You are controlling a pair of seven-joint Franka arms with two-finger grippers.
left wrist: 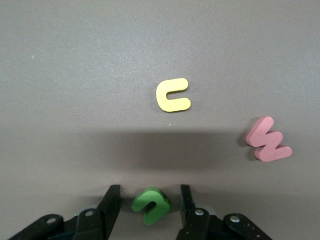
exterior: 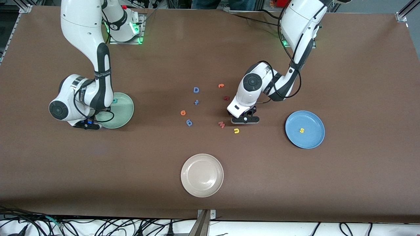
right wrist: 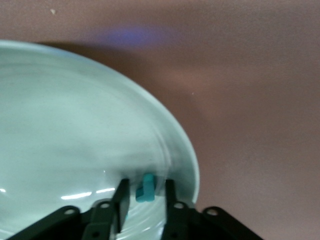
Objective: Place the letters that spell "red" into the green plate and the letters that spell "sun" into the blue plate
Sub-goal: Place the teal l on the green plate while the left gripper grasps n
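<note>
The brown tabletop point(exterior: 210, 49) carries both arms. The right arm folds down steeply toward its own end of the tabletop, over the pale green plate point(exterior: 126, 109). The left arm bends low at the elbow over the middle. The blue plate point(exterior: 315, 121) sits toward the left arm's end and holds the yellow "s" point(exterior: 302, 130).

The right gripper point(right wrist: 146, 181) hangs just above the green plate's rim. Its fingers point(right wrist: 121, 192) are apart, with a small teal letter point(right wrist: 145, 188) between them and a gap on each side.

The left gripper point(left wrist: 149, 187) is down at the tabletop. Its fingers point(left wrist: 112, 200) are apart and straddle the green "u" point(left wrist: 151, 204) without clamping it. The yellow "n" point(left wrist: 172, 95) and the pink "w" point(left wrist: 267, 140) lie near it.
</note>
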